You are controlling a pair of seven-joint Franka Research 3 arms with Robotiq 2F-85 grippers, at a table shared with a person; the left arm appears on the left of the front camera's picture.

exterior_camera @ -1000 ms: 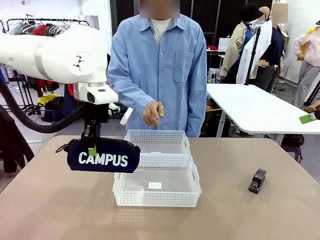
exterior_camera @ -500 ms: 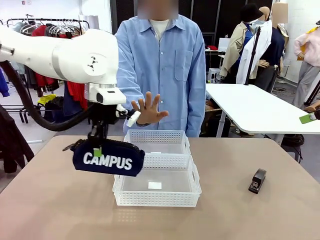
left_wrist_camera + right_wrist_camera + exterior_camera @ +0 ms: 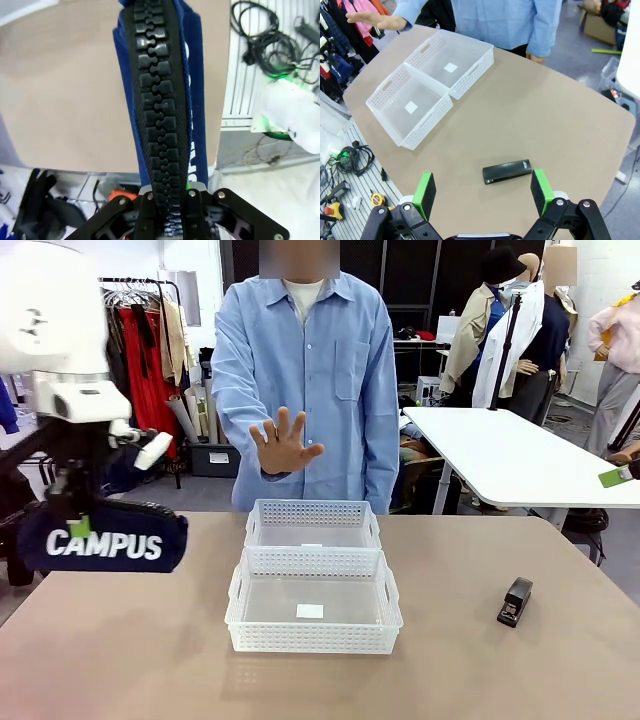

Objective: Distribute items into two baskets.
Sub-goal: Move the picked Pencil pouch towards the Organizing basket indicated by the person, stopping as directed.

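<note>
My left gripper (image 3: pixel 80 527) is shut on the top of the navy "CAMPUS" pouch (image 3: pixel 100 540), which hangs above the table's left edge, well left of the baskets. In the left wrist view the pouch's black zipper (image 3: pixel 160 110) runs up from between the fingers. Two white lattice baskets stand end to end at mid-table, the near basket (image 3: pixel 313 638) and the far basket (image 3: pixel 313 511), both empty. The small black stapler (image 3: pixel 515 602) lies on the table at the right. My right gripper (image 3: pixel 483 192) hovers open to the right of the stapler (image 3: pixel 507 171), well off the table.
A person in a blue shirt stands behind the far basket, holding one open palm (image 3: pixel 283 443) up toward me. The brown table (image 3: pixel 480 670) is bare around the baskets. Cables and tools lie on a ribbed metal platform beside the table.
My left arm has swung left with the pouch, away from the baskets to the table's left edge. The person's hand has opened into a raised flat palm.
</note>
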